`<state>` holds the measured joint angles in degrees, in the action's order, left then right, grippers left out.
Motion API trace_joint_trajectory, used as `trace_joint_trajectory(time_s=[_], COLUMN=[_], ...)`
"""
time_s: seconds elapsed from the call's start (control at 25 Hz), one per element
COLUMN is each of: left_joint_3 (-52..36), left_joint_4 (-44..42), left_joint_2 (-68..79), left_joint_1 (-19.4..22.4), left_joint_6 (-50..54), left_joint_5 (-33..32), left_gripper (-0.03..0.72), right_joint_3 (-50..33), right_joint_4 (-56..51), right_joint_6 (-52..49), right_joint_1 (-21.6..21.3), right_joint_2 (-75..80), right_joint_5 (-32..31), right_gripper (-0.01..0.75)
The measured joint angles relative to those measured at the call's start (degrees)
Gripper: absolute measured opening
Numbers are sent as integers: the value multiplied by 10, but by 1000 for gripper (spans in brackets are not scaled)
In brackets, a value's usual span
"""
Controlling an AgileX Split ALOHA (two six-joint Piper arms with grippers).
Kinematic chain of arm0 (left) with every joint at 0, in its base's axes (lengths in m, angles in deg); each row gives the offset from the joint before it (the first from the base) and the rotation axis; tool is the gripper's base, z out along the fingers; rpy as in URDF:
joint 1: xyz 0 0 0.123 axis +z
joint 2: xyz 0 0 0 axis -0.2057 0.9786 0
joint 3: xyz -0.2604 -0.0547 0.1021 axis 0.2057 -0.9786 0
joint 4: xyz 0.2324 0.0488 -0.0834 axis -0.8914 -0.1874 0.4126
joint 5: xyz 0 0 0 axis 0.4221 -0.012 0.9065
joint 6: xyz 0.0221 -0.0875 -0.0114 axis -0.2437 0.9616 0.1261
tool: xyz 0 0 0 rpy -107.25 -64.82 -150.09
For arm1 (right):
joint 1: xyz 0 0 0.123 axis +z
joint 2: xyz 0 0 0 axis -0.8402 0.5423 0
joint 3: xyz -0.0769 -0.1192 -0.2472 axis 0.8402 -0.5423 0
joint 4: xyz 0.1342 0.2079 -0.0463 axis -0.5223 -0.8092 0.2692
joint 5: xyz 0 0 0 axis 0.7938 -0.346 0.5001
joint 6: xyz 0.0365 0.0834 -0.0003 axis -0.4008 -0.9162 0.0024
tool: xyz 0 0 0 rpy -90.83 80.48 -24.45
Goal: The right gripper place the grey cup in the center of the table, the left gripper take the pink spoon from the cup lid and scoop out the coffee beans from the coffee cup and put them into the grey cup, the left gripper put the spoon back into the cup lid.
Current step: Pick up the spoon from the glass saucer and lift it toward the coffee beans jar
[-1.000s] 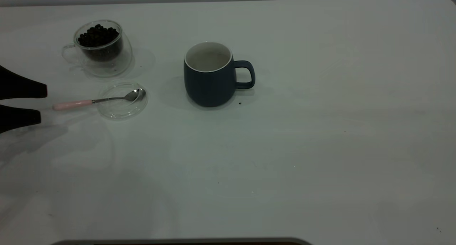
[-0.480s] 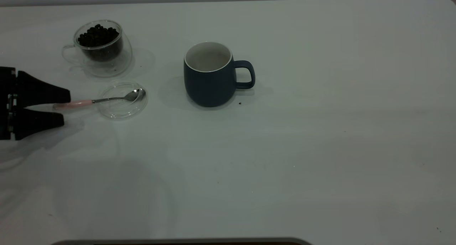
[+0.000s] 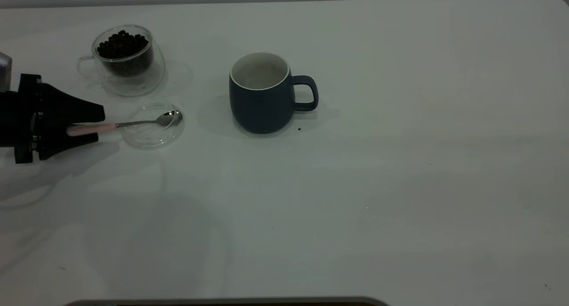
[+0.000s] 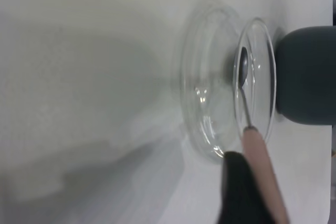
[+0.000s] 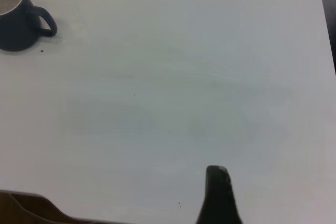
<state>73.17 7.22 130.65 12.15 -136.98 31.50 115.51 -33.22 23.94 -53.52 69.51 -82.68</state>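
Left gripper (image 3: 95, 126): matte black, wedge-shaped, two tapered jaws with blunt rounded tips, stepped blocky black base behind. Small grey-silver housing (image 3: 4, 71) at rear edge. Right gripper: single black rounded fingertip (image 5: 218, 179) visible, smooth, unmarked.

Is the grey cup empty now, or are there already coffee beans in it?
Empty, as far as visible: the grey cup shows only white interior. The coffee beans are in the coffee cup.
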Motion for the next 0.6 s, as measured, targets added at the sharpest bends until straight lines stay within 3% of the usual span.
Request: trace_joint_trajectory(time_s=[0.32,0.6], left_joint_3=[0,0], left_joint_4=[0,-1], left_joint_2=[1,1], left_joint_1=[-1,4], left_joint_6=[3,5], left_joint_5=[0,0], left_gripper=[175,123], right_joint_3=[0,0], right_joint_4=[0,0], right_joint_6=[0,0], right_joint_1=[0,0], right_joint_2=[0,0], right_joint_5=[0,0], right_gripper=[591,591])
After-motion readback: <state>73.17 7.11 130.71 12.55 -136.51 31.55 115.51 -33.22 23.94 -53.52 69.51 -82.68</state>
